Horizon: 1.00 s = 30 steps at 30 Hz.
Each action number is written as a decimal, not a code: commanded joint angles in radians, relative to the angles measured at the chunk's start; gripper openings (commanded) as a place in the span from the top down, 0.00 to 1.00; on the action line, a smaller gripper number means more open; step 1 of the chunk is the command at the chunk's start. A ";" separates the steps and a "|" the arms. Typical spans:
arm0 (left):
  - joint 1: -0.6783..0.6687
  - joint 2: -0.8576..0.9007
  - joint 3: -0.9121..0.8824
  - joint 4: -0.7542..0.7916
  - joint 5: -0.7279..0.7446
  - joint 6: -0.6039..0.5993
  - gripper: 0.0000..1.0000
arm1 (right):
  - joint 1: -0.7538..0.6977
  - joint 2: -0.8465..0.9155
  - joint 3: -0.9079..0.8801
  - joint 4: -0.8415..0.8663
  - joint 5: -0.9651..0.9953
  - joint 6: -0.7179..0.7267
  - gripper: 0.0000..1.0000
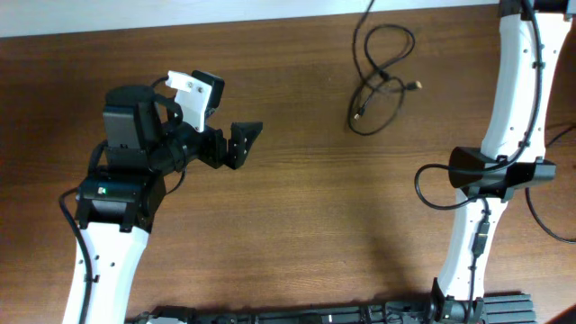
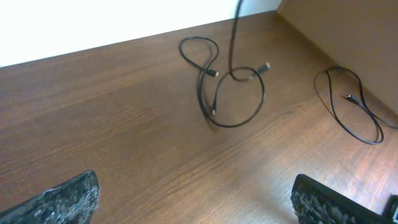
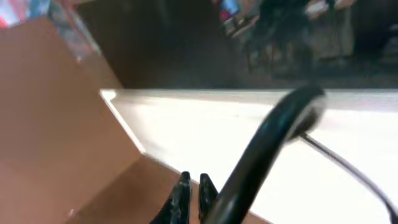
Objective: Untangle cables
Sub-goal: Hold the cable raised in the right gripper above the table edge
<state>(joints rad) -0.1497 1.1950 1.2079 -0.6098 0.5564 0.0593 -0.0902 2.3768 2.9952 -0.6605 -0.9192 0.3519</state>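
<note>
We see a loose tangle of thin black cables (image 1: 382, 79) lying on the brown wooden table (image 1: 297, 234), towards its far edge, partly lifted by the right gripper.

Well to the left of the tangle, the left gripper (image 1: 243, 144) on its white-and-black arm points towards it, touching nothing. In the left wrist view its rough black fingers (image 2: 68, 198) are spread wide and empty, and the cables (image 2: 231, 87) lie ahead as overlapping loops with small plugs showing. A strand runs up from them out of view. Right of the tangle stands the white right arm (image 1: 504, 99). In the blurred right wrist view, the right gripper (image 3: 194, 190) shows two dark tips close together behind a thick black wire (image 3: 267, 143). We cannot tell whether they are pressed together.
</note>
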 commanded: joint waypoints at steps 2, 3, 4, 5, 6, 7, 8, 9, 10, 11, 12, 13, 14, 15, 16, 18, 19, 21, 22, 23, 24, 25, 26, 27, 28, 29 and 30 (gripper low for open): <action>0.002 -0.006 0.003 0.002 -0.004 -0.006 0.01 | 0.076 -0.008 -0.031 0.003 -0.008 -0.094 0.96; 0.002 -0.006 0.003 0.002 -0.004 -0.006 0.01 | 0.092 -0.008 -0.035 0.005 0.023 -0.094 0.96; 0.002 -0.006 0.003 0.002 -0.004 -0.006 0.01 | 0.108 -0.008 -0.035 0.006 0.054 -0.094 0.96; 0.002 -0.006 0.003 0.002 -0.004 -0.006 0.01 | 0.123 -0.008 -0.035 0.006 0.077 -0.094 0.96; 0.002 -0.006 0.003 0.002 -0.004 -0.006 0.01 | 0.137 -0.008 -0.035 0.010 0.094 -0.094 0.96; 0.002 -0.006 0.003 0.002 -0.004 -0.006 0.01 | 0.150 -0.008 -0.035 0.013 0.106 -0.096 0.96; 0.002 -0.006 0.003 0.002 -0.004 -0.006 0.01 | 0.159 -0.008 -0.035 0.011 0.118 -0.112 0.96; 0.002 -0.006 0.003 0.002 -0.004 -0.006 0.01 | 0.168 -0.008 -0.035 0.003 0.135 -0.128 0.96; 0.002 -0.006 0.003 0.002 -0.004 -0.006 0.01 | 0.177 -0.008 -0.035 -0.013 0.161 -0.143 0.96; 0.002 -0.006 0.003 0.002 -0.004 -0.006 0.01 | 0.194 -0.007 -0.035 -0.058 0.226 -0.165 0.96; 0.002 -0.006 0.003 0.002 -0.004 -0.006 0.01 | 0.202 -0.007 -0.035 -0.087 0.255 -0.174 0.96; 0.002 -0.006 0.003 0.002 -0.004 -0.006 0.01 | 0.207 -0.006 -0.035 -0.106 0.271 -0.182 0.96; 0.002 -0.006 0.003 0.002 -0.004 -0.006 0.01 | 0.214 -0.006 -0.035 -0.131 0.285 -0.196 0.96; 0.002 -0.006 0.003 0.002 -0.004 -0.006 0.01 | 0.222 -0.006 -0.035 -0.156 0.298 -0.214 0.96; 0.002 -0.006 0.003 0.002 -0.004 -0.006 0.01 | 0.228 -0.006 -0.035 -0.164 0.306 -0.217 0.96; 0.002 -0.006 0.003 0.002 -0.004 -0.006 0.01 | 0.233 -0.007 -0.035 -0.144 0.303 -0.217 0.96; 0.002 -0.006 0.003 0.002 -0.004 -0.006 0.01 | 0.234 -0.009 -0.031 -0.115 0.302 -0.212 0.96; 0.002 -0.006 0.003 0.002 -0.004 -0.006 0.01 | 0.234 -0.018 -0.019 -0.062 0.303 -0.212 0.96; 0.002 -0.006 0.003 0.002 -0.004 -0.006 0.01 | 0.232 -0.025 -0.010 -0.040 0.303 -0.212 0.96; 0.002 -0.006 0.003 0.002 -0.004 -0.006 0.01 | 0.227 -0.032 0.001 -0.018 0.303 -0.212 0.96; 0.002 -0.006 0.003 0.002 -0.004 -0.006 0.01 | 0.224 -0.039 0.012 0.002 0.304 -0.213 0.96; 0.002 -0.006 0.003 0.002 -0.004 -0.006 0.01 | 0.218 -0.048 0.023 0.025 0.305 -0.213 0.96; 0.002 -0.006 0.003 0.002 -0.004 -0.006 0.01 | 0.208 -0.058 0.037 0.054 0.312 -0.213 0.96; 0.002 -0.006 0.003 0.002 -0.004 -0.006 0.01 | 0.198 -0.069 0.051 0.072 0.336 -0.213 0.96; 0.002 -0.006 0.003 0.002 -0.004 -0.006 0.01 | 0.188 -0.078 0.064 0.078 0.368 -0.213 0.96; 0.002 -0.006 0.003 0.002 -0.004 -0.006 0.01 | 0.174 -0.088 0.085 0.078 0.416 -0.213 0.96; 0.002 -0.006 0.003 0.002 -0.004 -0.006 0.01 | 0.160 -0.095 0.104 0.076 0.452 -0.213 0.96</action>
<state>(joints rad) -0.1493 1.1950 1.2079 -0.6098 0.5564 0.0593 0.1165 2.3684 3.0211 -0.5972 -0.5922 0.1497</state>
